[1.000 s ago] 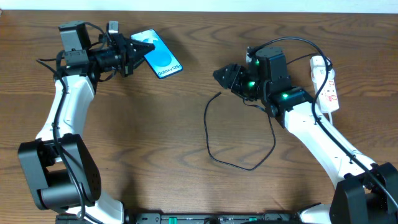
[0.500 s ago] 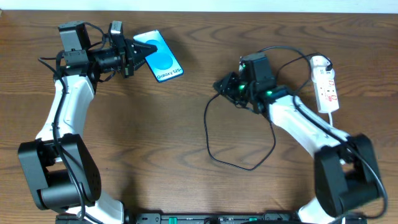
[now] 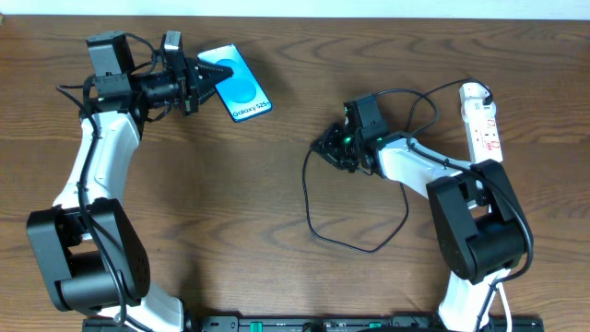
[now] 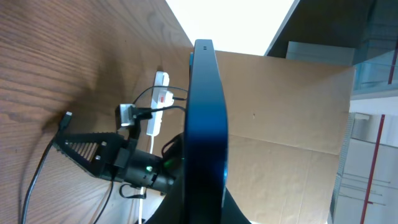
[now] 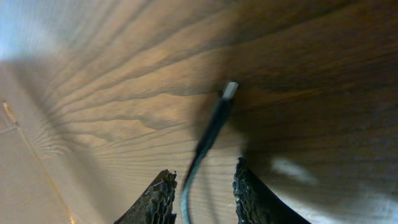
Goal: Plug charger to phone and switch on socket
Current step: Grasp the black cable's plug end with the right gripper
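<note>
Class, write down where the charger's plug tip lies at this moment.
In the right wrist view, the plug tip lies on the table just ahead of the fingers of the right gripper, its cable running between them.

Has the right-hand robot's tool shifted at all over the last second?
Yes. The right tool moved down toward the table, to the charger cable's plug tip.

Matt wood-grain table (image 3: 230, 203); glossy phone (image 3: 241, 85); metal-tipped charger (image 5: 211, 134).

Overhead looks straight down on the whole table (image 3: 230, 203). Wrist cameras look out past their fingers (image 5: 158, 199), close; all views share the charger (image 5: 214, 123).
</note>
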